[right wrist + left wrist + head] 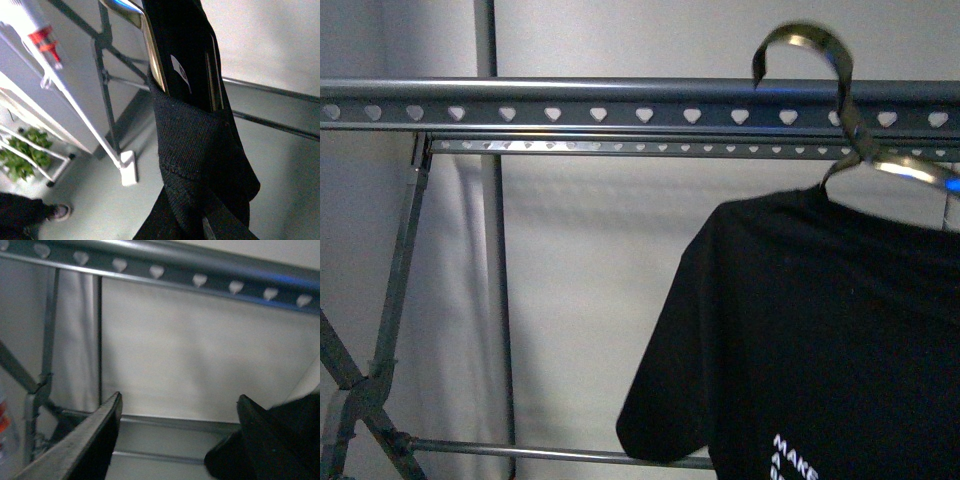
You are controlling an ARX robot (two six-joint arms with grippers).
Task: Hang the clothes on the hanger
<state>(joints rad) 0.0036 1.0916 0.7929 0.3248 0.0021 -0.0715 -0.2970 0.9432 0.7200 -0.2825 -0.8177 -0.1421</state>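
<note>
The clothes (pixel 820 330) are a black T-shirt with white print low on its front, hanging at the right on a shiny gold coat hanger (pixel 840 90). The gold hook rises above the rack's (pixel 620 105) front rail of heart-shaped holes, apart from it. In the right wrist view my right gripper (pixel 200 222) is shut on the shirt's ribbed collar (pixel 190 135); the cloth hides most of its fingers. The gold hanger (pixel 155 60) runs inside the shirt. My left gripper (pixel 180 398) is open and empty below the rail (pixel 200 277), with the shirt (pixel 300 430) against its one finger.
A second punched rail (pixel 620 147) runs behind the first. Rack legs and cross braces (pixel 360 380) stand at the left, with a low bar (pixel 520 452). A white stand foot (pixel 127 170), a plant shelf (pixel 25 155) and a person's shoe (pixel 57 212) are on the floor.
</note>
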